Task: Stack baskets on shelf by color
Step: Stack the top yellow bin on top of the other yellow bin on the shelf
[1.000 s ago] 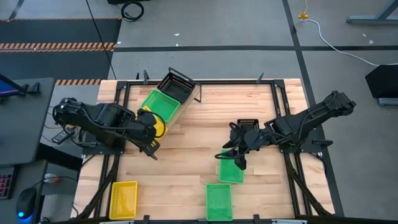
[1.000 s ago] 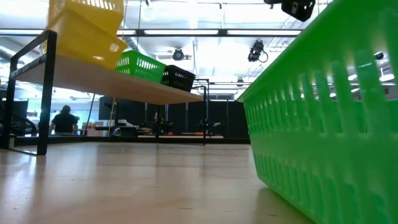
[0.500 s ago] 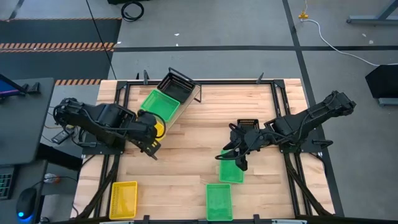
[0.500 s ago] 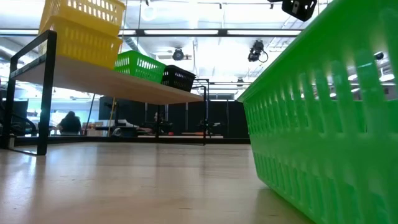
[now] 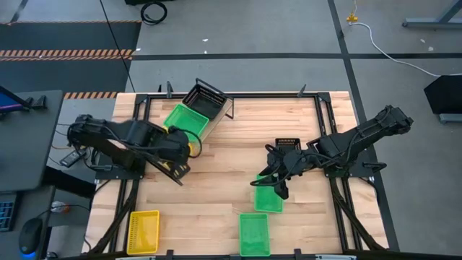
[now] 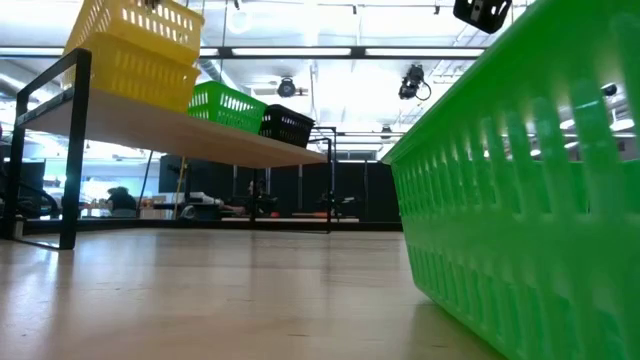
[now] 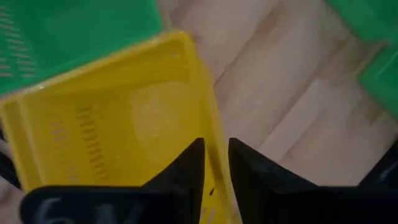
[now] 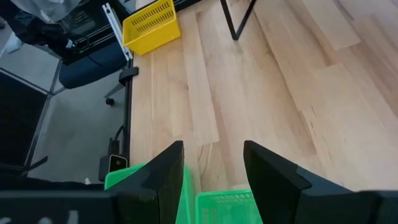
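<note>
On the shelf [image 5: 227, 108], also in the low view [image 6: 200, 135], stand a black basket [image 5: 205, 97], a green one [image 5: 185, 120] and two stacked yellow ones [image 6: 135, 55]. My left gripper [image 7: 216, 180] is open over the top yellow basket [image 7: 112, 124], which sits in the lower one; one finger stands on each side of its side wall. Above the far end of a green basket [image 5: 268, 196] on the table, my right gripper [image 8: 211, 180] hangs open, holding nothing. My left gripper comes from above, pointing steeply down, with one finger inside and one outside the top yellow basket's side wall [image 7: 208, 149]. Whether the fingers touch the wall I cannot tell. The basket rests in the yellow one beneath it on the shelf.
On the table lie another green basket [image 5: 254, 232] near the front edge, large in the low view [image 6: 520, 200], a yellow basket [image 5: 143, 231] at the front left, and a black basket [image 5: 287, 143] under my right arm. Bare wood lies between the arms.
The top yellow basket, tipped steeply above the lower one a second ago, has come down into it and sits close to level. My left arm has shifted a little toward the shelf and down. My right arm has kept still.
</note>
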